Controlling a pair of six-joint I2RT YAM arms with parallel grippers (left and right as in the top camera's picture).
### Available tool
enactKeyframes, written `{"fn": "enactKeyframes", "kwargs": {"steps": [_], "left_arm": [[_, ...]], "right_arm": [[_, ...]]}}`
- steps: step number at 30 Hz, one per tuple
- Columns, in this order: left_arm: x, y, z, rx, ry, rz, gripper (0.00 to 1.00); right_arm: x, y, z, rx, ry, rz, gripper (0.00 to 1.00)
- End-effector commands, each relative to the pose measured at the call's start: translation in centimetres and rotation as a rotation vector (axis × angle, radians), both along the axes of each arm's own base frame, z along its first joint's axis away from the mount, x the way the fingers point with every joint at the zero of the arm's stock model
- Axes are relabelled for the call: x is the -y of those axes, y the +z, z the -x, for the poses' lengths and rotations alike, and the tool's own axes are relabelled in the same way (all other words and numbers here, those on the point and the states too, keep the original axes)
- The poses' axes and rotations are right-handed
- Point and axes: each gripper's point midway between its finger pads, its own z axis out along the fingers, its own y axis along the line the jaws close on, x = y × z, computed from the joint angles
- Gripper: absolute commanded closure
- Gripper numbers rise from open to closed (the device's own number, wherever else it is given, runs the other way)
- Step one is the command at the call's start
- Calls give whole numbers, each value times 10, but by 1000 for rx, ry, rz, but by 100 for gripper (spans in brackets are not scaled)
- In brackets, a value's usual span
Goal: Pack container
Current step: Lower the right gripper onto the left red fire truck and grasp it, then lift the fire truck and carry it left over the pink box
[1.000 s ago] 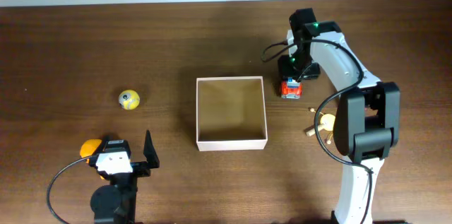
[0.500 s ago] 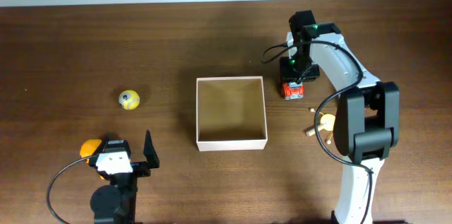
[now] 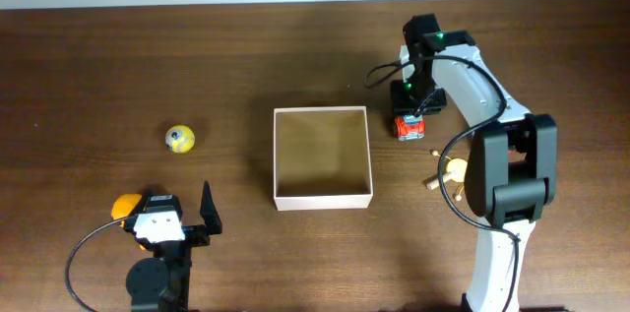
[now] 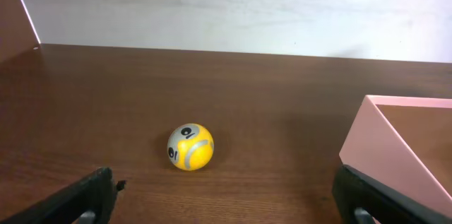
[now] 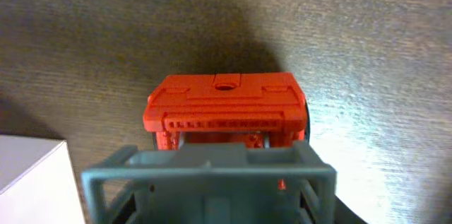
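White-walled square cardboard container (image 3: 323,200): right of it, my right gripper (image 3: 409,115) covers a red plastic toy vehicle (image 3: 407,130), grip I cannot tell; left gripper (image 4: 229,199) spread wide.

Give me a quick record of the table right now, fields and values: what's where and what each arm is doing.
container: centre, nothing inside
red toy: just right of container, outside it
yellow ball: left of container, alone
right gripper: over the red toy, jaws unclear
left gripper: jaws open, holding nothing
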Motion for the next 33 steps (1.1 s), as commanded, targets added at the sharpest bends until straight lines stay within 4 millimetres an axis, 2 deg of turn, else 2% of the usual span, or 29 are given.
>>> {"fn": "enactKeyframes", "kwargs": {"steps": [1,10,14,15,19,23,28,33], "left_arm": [[3,-2,0,0,-17,-17,1],[3,-2,0,0,-17,-17,1],[3,-2,0,0,-17,-17,1],[3,-2,0,0,-17,-17,1],[3,-2,0,0,-17,-17,1],[3,-2,0,0,-17,-17,1],[3,-2,0,0,-17,-17,1],[3,-2,0,0,-17,-17,1]], "right_arm": [[-4,20,-17,54,-4,-13,54],[-5,55,-29,101,-5,-17,54],[-5,77,-31,116,-5,-19,55],[-5,89,-31,125,-5,-21,55],[-5,115,-27,130,-7,-23,56],[-10,130,-17,114,-12,-24,58],[-33,138,-4,88,-33,-33,59],[-77,138,8,80,-46,-50,59]]}}
